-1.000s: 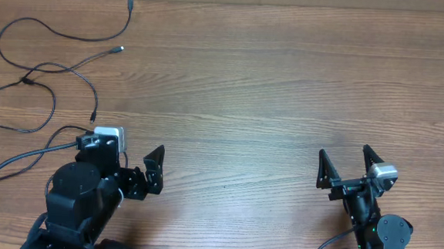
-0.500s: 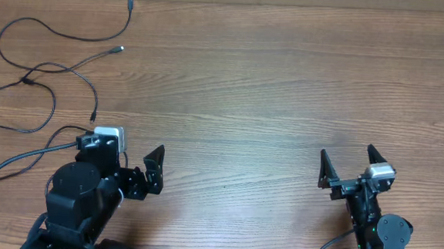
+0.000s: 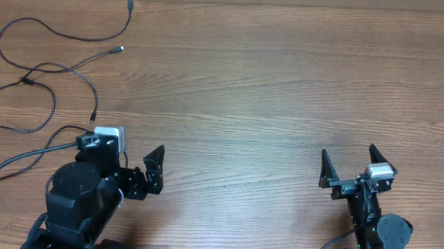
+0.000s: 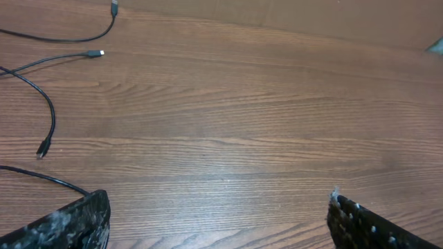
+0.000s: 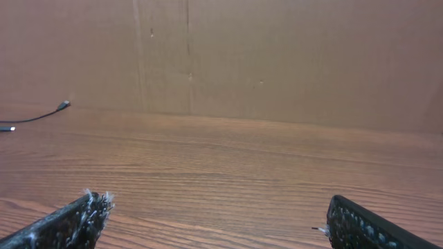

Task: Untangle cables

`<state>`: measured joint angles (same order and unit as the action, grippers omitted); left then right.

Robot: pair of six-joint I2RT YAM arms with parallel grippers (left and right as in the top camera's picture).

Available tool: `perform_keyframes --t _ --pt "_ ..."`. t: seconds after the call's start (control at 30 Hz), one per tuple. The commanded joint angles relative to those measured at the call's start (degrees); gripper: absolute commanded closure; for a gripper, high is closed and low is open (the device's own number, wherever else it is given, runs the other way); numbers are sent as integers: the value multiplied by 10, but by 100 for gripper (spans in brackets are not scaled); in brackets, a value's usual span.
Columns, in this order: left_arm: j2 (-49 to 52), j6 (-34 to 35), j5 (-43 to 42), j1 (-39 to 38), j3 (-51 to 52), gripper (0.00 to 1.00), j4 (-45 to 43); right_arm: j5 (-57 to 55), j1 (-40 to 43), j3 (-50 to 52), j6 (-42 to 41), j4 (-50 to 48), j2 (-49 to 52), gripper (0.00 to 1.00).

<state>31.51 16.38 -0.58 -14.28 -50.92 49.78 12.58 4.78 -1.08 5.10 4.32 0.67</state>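
The cables (image 3: pixel 28 79) are thin black cords lying in loose loops at the table's far left, crossing at one small knot. Their plug ends (image 3: pixel 129 1) point different ways. In the left wrist view a cord curls down to a plug (image 4: pixel 43 148) at the left. My left gripper (image 3: pixel 127 156) sits near the front left, open and empty (image 4: pixel 218 211), a short way in front of the cords. My right gripper (image 3: pixel 349 165) stands open and empty at the front right (image 5: pixel 218 211), far from the cables. Two plug tips show at the far left of the right wrist view.
A thicker black wire (image 3: pixel 11 166) runs from the left arm off the table's left side. A brown cardboard wall (image 5: pixel 277 55) rises along the table's back edge. The wooden table (image 3: pixel 270 89) is bare between the arms.
The right gripper has shifted very slightly toward the right front. The left arm and the cables have not moved.
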Motion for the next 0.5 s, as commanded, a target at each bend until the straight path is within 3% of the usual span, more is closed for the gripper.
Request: perform_keyframes --t 0.0,0.47 --pt "1 5 8 -4 -10 0 -1 -5 -3 6 -8 -2 -5 0" --pt "1 5 8 -4 -10 0 -1 -5 -3 6 -7 -5 -5 0"
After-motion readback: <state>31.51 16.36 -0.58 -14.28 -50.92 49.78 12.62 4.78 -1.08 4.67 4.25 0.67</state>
